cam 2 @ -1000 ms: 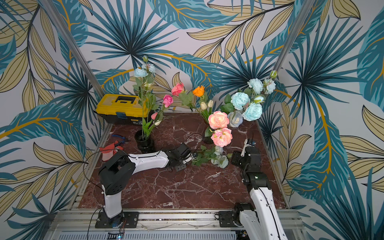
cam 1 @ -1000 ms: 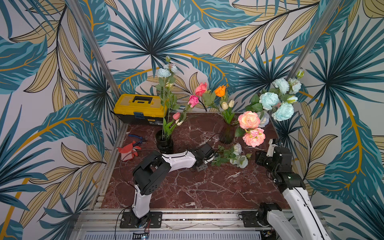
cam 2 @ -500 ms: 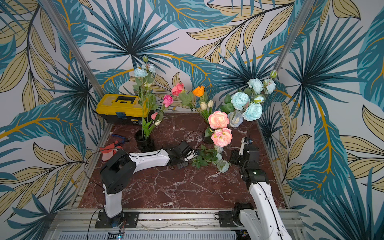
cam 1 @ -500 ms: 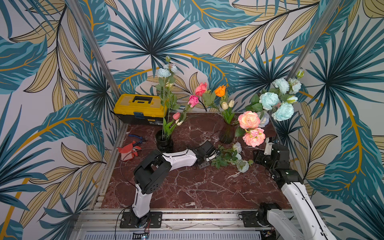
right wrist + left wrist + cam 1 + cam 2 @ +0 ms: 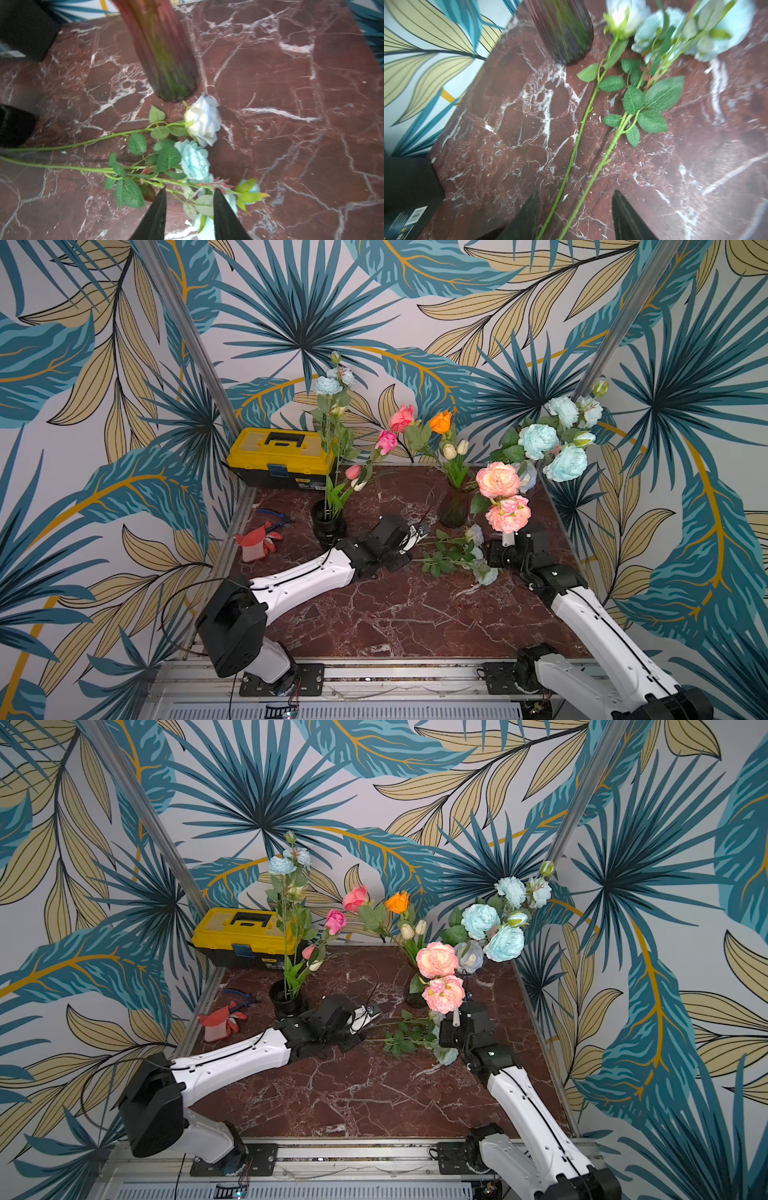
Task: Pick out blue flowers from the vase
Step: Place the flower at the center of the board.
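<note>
**Status.** Two blue flowers (image 5: 194, 162) lie flat on the marble table (image 5: 395, 614), between the arms and just in front of the ribbed vase (image 5: 454, 508). A further cluster of blue blooms (image 5: 538, 441) stands upright at the rear right, above the pink peonies (image 5: 498, 480). I judge the task about half complete.

**Left gripper** (image 5: 576, 192). Released. The jaws stand wide, and both green stems (image 5: 571, 158) run between them without contact.

**Right gripper** (image 5: 189, 190). Jaws apart, grasping nothing. The tips straddle leaves and a side shoot next to the blooms. That view is blurred, so I cannot rule out light contact with the foliage.

**Hazards from this position.**

1. Snagging. Both stems pass through the left jaws. If I pull that arm sideways rather than straight up, a fingertip can hook a stem and drag the flowers across the table.
2. False grip. If I close the right jaws here, they pinch leaves rather than stem and lift flowers that are already laid down.
3. Vase contact. The paler bloom (image 5: 204, 122) lies almost against the foot of the ribbed vase. Any drag on its stem can nudge the vase.
4. Overhead collision. The pink peonies hang close above the right wrist in both top views. A steep rise can strike them.
5. Entanglement. The upright blue blooms sit among the peonies, so pulling one may bring its neighbours with it.
</note>
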Controlling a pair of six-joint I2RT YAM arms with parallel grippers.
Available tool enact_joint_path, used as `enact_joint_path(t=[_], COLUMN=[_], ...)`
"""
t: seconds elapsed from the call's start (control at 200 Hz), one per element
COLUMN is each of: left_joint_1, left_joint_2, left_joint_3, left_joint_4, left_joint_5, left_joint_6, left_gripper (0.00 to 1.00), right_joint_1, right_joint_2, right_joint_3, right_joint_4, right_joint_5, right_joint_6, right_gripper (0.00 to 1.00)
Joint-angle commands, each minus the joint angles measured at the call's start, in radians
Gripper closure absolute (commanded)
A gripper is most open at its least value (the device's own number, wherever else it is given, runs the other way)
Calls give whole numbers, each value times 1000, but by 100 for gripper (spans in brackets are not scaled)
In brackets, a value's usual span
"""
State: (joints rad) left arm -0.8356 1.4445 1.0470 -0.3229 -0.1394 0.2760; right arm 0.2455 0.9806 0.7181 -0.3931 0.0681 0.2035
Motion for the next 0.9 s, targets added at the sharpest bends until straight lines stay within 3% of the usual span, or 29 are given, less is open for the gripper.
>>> enact_joint_path(t=[0.0,0.225,0.456,0.706,0.811,0.896], left_joint_1=[9,58,161,487,635,699], left_joint_2=[-120,-449,-700,-728,-670,-577], left_joint_3=[-88,-250,-303,-308,-281,-221], left_joint_4=[83,115,103,108,152,159], left_joint_5=[16,13,-51,56,177,242], left_joint_6=[-87,-209,-266,-358,-405,-403], left_gripper=[43,43,42,38,39,39], right_joint_1=[53,130,193,287,305,310], right_joint_2=[31,64,104,194,240,270], right_joint_3=[0,6,-18,-30,-22,-14], right_joint_4=[33,104,166,294,331,358], right_joint_5=[40,18,-16,-28,-48,-67], right_joint_6=[-2,-2,17,63,72,82], right_gripper=[62,62,63,63,63,63])
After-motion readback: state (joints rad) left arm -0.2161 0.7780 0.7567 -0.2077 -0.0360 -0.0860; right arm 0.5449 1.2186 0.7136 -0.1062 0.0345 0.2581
